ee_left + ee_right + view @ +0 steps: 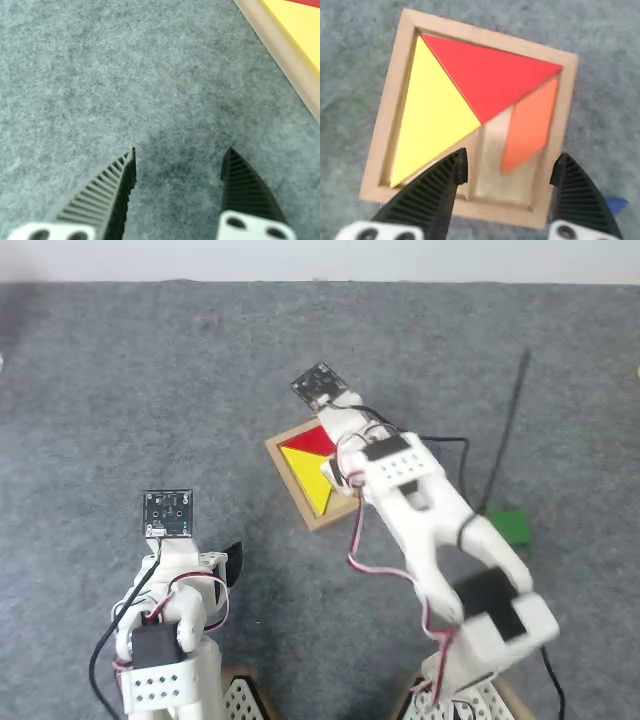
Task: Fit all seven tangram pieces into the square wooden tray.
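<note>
Tray (485, 40) lies beneath right fingers (432, 190).

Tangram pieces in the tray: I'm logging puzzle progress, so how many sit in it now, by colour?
Yellow piece: 1
Red piece: 1
Orange piece: 1
Total in the tray: 3

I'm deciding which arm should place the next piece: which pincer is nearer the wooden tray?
Right. The right pincer hangs open directly above the wooden tray; the left pincer is open over the carpet, off the tray's side.
</note>
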